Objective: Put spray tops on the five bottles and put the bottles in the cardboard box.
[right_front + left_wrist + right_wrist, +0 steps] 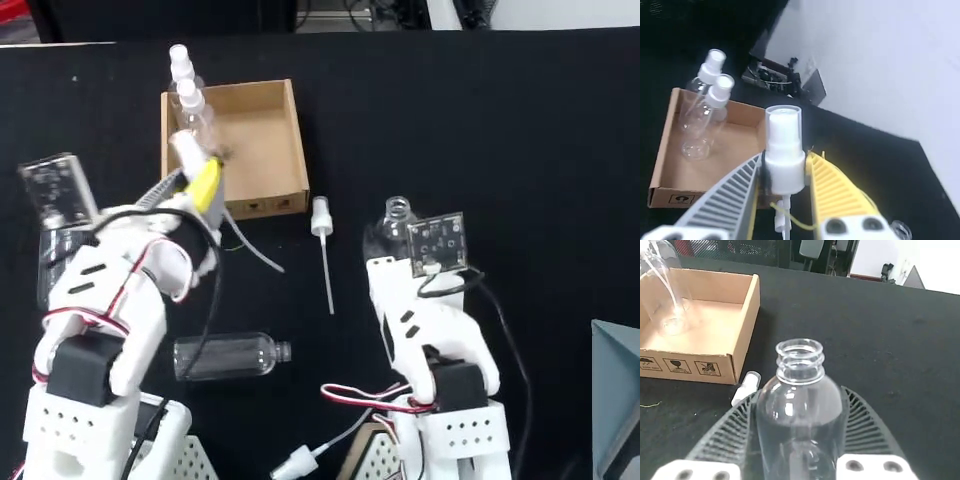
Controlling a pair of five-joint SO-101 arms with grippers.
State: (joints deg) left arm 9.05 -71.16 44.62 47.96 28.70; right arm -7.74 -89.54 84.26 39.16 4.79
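1. My left tool (785, 172) clamps a spray top (784, 145), tube down, at the cardboard box's (297, 140) near wall.
2. My right tool (800, 410) grips the open bottle (800, 390) upright, 3 o'clock from that top.

Perhaps handling pictograms (677, 366) on cardboard box (746, 322)
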